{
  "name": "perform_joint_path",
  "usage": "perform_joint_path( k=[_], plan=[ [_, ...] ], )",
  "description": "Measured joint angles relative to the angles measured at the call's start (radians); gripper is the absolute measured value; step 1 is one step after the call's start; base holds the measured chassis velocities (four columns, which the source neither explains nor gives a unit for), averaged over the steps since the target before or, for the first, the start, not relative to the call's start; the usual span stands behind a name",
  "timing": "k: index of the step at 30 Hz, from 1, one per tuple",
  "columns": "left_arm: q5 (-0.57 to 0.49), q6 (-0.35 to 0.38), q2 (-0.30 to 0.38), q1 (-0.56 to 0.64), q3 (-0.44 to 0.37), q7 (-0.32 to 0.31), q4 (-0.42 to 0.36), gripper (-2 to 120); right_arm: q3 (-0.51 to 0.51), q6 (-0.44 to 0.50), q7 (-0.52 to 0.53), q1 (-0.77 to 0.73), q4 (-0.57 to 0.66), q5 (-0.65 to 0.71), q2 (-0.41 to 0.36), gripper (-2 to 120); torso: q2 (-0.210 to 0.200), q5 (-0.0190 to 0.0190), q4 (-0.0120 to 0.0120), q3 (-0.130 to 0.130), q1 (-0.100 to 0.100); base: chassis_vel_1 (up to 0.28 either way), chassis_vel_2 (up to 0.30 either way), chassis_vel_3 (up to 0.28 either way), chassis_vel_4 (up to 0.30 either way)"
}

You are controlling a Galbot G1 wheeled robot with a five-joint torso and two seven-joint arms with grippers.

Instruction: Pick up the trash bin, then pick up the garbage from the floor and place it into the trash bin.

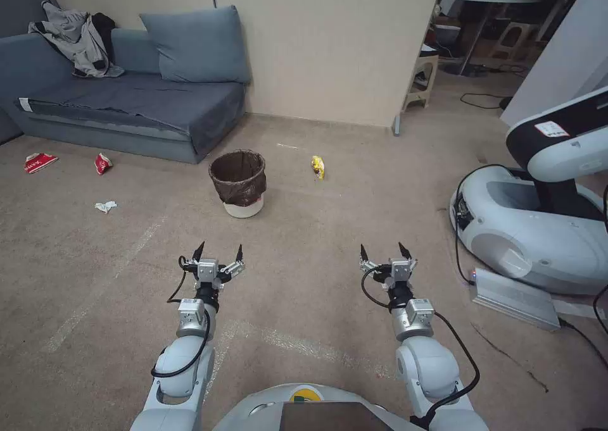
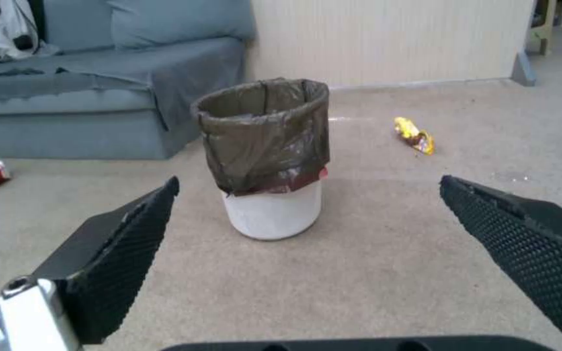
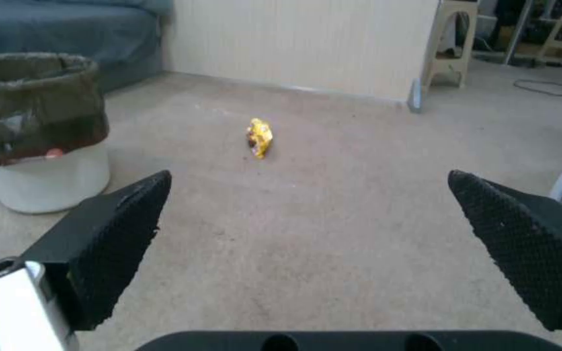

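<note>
On carpet, one trash bin (image 1: 238,183), four litter pieces (image 1: 317,166)

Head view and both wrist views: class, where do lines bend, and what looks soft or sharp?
Head view: wide-angle, the wall edges splay outward. Left wrist view: the trash bin sits fairly sharp, the near left gripper softer. Right wrist view: the yellow wrapper looks slightly soft.

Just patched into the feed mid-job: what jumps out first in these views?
The trash bin stands upright on the carpet in front of the blue sofa, straight ahead of the open left hand. A yellow wrapper lies to the bin's right, ahead of the open right hand. Red packets and a white tissue wad lie scattered far left, by the sofa.
</note>
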Motion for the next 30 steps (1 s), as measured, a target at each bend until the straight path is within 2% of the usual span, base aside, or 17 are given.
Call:
perform_joint_path(
  k=[19,21,24,25,26,28,30],
  plan=[
    [0.001,-0.003,-0.002,0.011,0.001,-0.002,-0.009,100,0.0,0.0,0.0,0.0,0.0,0.0,0.0,100,0.0,-0.0001,-0.0001,0.0,0.0,0.0,0.0,0.0,0.0],
    [0.007,-0.028,-0.016,0.064,0.008,-0.017,-0.071,100,0.0,0.001,0.0,-0.006,0.004,0.0,0.002,100,0.0,0.0001,-0.0001,0.0,0.0,0.0,0.0,0.0,0.0],
    [0.007,-0.032,-0.018,0.089,0.006,-0.019,-0.088,100,0.0,0.004,0.0,-0.02,0.018,-0.001,0.007,100,0.0,0.0003,0.0003,0.0,0.0,0.0,0.0,0.0,0.0],
    [0.008,-0.042,-0.024,0.11,0.011,-0.024,-0.114,100,-0.003,0.012,0.001,-0.052,0.049,-0.008,0.018,100,0.0,-0.0008,0.0004,0.0,0.0,0.0,0.0,0.0,0.0],
    [0.01,-0.055,-0.031,0.133,0.016,-0.029,-0.143,100,-0.007,0.022,0.001,-0.086,0.082,-0.015,0.033,100,0.0,0.0001,-0.0004,0.0,0.0,0.0,0.0,0.0,0.0],
    [0.011,-0.066,-0.036,0.153,0.018,-0.034,-0.168,100,-0.01,0.031,0.001,-0.116,0.112,-0.021,0.044,100,0.0,0.0001,-0.0003,0.0,0.0,0.0,0.0,0.0,0.0],
    [0.016,-0.103,-0.056,0.224,0.029,-0.051,-0.25,100,-0.018,0.06,0.002,-0.218,0.212,-0.044,0.083,100,0.0,-0.0001,-0.0001,0.0,0.0,0.0,0.0,0.0,0.0]
  ],
)
